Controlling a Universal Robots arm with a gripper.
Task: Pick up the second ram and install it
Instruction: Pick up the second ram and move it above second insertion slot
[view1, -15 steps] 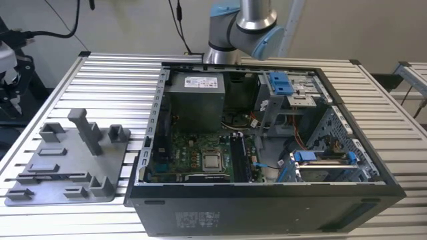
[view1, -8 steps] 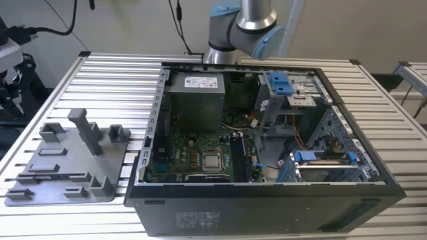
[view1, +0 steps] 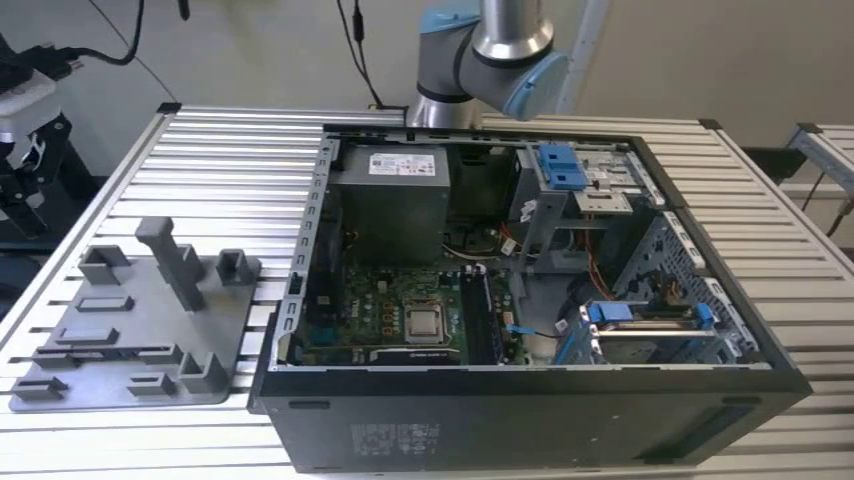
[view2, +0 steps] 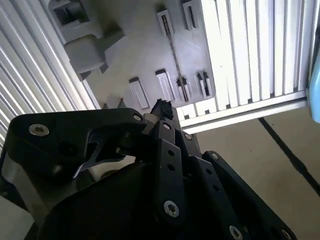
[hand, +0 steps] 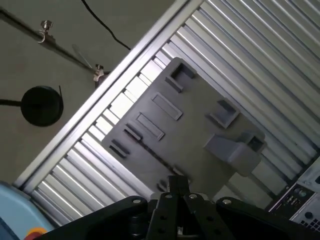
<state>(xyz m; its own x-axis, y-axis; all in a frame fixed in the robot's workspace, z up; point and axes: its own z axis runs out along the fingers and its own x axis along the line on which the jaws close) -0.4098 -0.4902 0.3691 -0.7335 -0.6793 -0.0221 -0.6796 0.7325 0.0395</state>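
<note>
Second wrist view, high over the work. Caught the memory stick (view2: 173, 50) as a thin dark line, apparently on edge in the long slot of the grey tray (view2: 135, 55), not yet lifted. Found the gripper (view2: 161, 106) well above it, fingers drawn close with nothing between them. Called, by the look of it, for opening just past the stick's thickness, squaring to its length, gripping mid-span and pulling straight up. Showed the tray on the slatted table (view1: 227, 150).

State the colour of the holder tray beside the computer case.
The tray is plain grey, clearest in the exterior view.
</note>
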